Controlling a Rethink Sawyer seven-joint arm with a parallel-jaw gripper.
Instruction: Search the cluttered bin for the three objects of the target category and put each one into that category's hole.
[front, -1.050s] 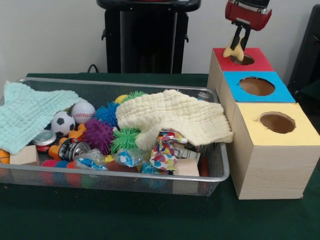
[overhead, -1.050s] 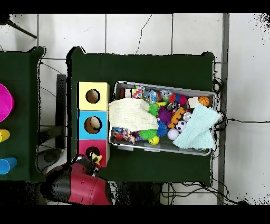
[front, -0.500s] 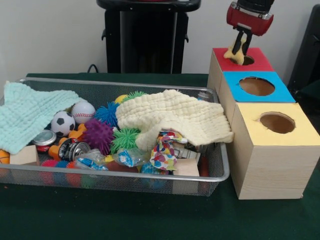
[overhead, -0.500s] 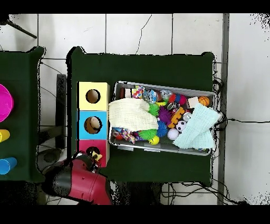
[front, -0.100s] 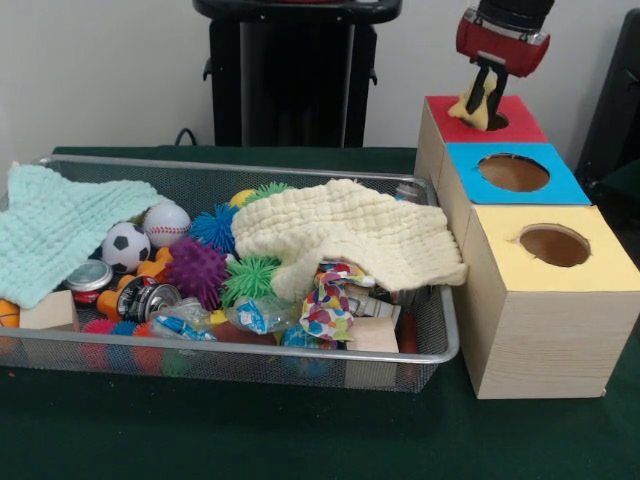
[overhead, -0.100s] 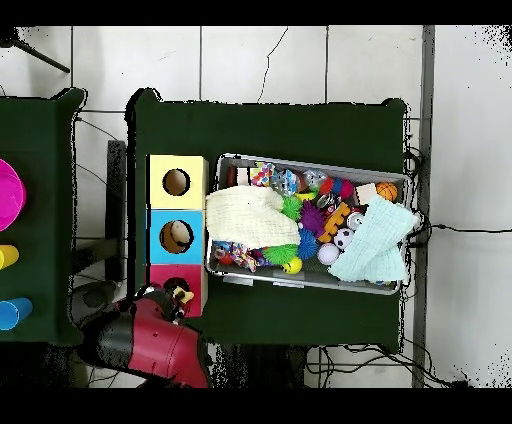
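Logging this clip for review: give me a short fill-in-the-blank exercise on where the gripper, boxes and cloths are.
The gripper holds a yellow toy above the ____ box.
The box between the other two is ____.
The pale yellow cloth lies in the mesh ____.
The soccer ball sits beside a ____ cloth.

Missing words: red; blue; bin; mint-green

Plain pale wall (front, -0.100s: 100, 70) behind | dark green table covering (front, -0.100s: 300, 440) | white tiled floor (overhead, -0.100s: 300, 60) with a thin crack | black cables (overhead, -0.100s: 450, 228) trailing beside the table (second green-covered table (overhead, -0.100s: 40, 200) alongside)
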